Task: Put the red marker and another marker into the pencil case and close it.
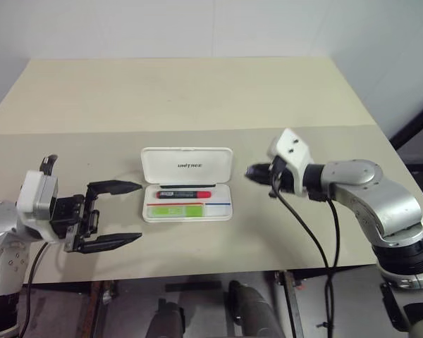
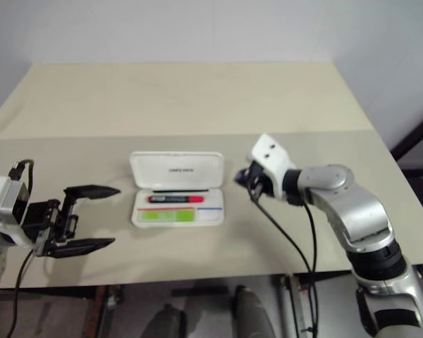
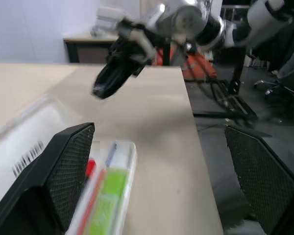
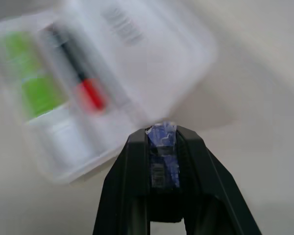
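Note:
The white pencil case (image 1: 187, 164) lies open in the middle of the table, its lid tilted back. Inside the tray lie the red marker (image 1: 185, 193), at the back, and the light-green highlighter (image 1: 183, 210), in front of it. My left gripper (image 1: 137, 211) hovers just left of the case, open wide and pointing at it, with nothing between its fingers (image 3: 68, 171). My right gripper (image 1: 250, 171) hangs just right of the lid, shut on a small blue object, aimed toward the case. In the right wrist view the shut gripper (image 4: 161, 132) points at the marker (image 4: 85, 88) and highlighter (image 4: 32, 83).
The beige table (image 1: 197, 98) stretches far behind the case. Its front edge (image 1: 197, 273) runs close below the grippers, and its right edge lies past my right arm. A black cable (image 1: 307, 232) hangs from the right wrist.

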